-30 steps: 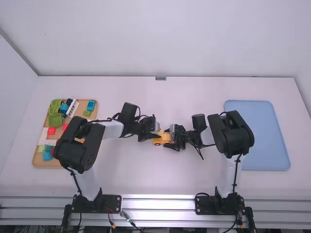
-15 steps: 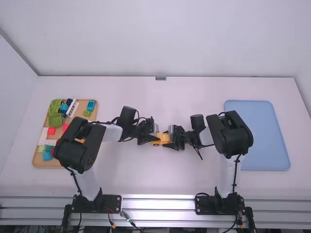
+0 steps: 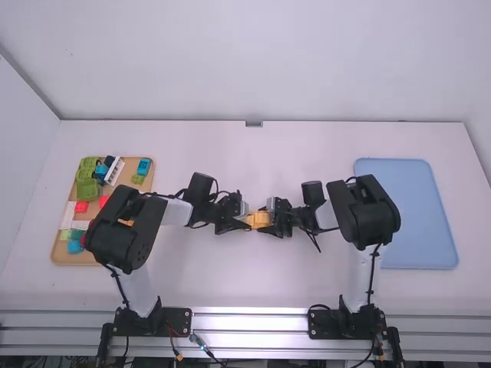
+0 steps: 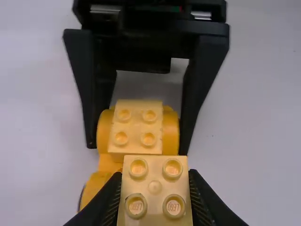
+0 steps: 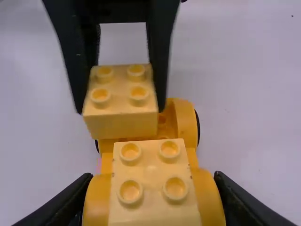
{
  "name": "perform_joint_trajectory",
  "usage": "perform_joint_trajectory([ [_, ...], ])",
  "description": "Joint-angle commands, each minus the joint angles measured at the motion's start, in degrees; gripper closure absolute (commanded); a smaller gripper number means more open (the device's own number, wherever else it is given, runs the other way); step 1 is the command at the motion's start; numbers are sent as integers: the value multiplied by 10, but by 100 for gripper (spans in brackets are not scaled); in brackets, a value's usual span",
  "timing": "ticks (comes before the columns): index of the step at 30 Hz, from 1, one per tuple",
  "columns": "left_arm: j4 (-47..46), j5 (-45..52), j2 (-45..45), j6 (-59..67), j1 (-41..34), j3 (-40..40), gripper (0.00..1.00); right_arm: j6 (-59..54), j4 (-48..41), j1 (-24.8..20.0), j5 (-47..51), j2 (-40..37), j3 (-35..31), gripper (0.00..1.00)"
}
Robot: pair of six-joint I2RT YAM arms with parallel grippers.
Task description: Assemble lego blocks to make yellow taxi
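Observation:
In the high view my left gripper (image 3: 245, 222) and my right gripper (image 3: 272, 219) face each other at the table's middle, around a yellow car base (image 3: 261, 219). My left gripper (image 4: 155, 200) is shut on a loose light-yellow brick (image 4: 155, 186), studs up. Seen from the right wrist, this brick (image 5: 121, 101) is tilted a little over the front part of the base, off to one side. My right gripper (image 5: 153, 200) is shut on the rounded orange-yellow sides of the base (image 5: 186, 122), where a second light-yellow brick (image 5: 150, 179) sits. Whether the held brick touches the base, I cannot tell.
A tan tray (image 3: 61, 249) with green, blue, red and white blocks lies at the far left, partly under the left arm. A flat blue tray (image 3: 414, 215) lies at the right behind the right arm's elbow.
The left gripper has come slightly toward the table's near edge, covering more of the yellow base's left end. The right gripper has stayed nearly still.

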Motion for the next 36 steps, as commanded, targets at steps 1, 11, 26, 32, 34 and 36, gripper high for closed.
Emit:
perform_joint_trajectory([
  [1, -2, 26, -13, 21, 5, -3, 98, 2, -6, -2, 6, 12, 2, 49],
  [11, 55, 27, 14, -12, 5, -3, 98, -39, -75, 6, 6, 12, 19, 51],
  [26, 8, 2, 27, -22, 5, 31, 98, -42, -107, -9, 6, 12, 40, 52],
  [32, 9, 3, 31, -22, 0, 29, 98, -42, -104, -8, 6, 12, 40, 52],
  [34, 16, 2, 38, -23, -3, 29, 98, -42, -104, -3, 6, 12, 40, 52],
  [36, 21, 5, 42, -24, -3, 29, 98, -42, -104, 0, 8, 12, 41, 53],
])
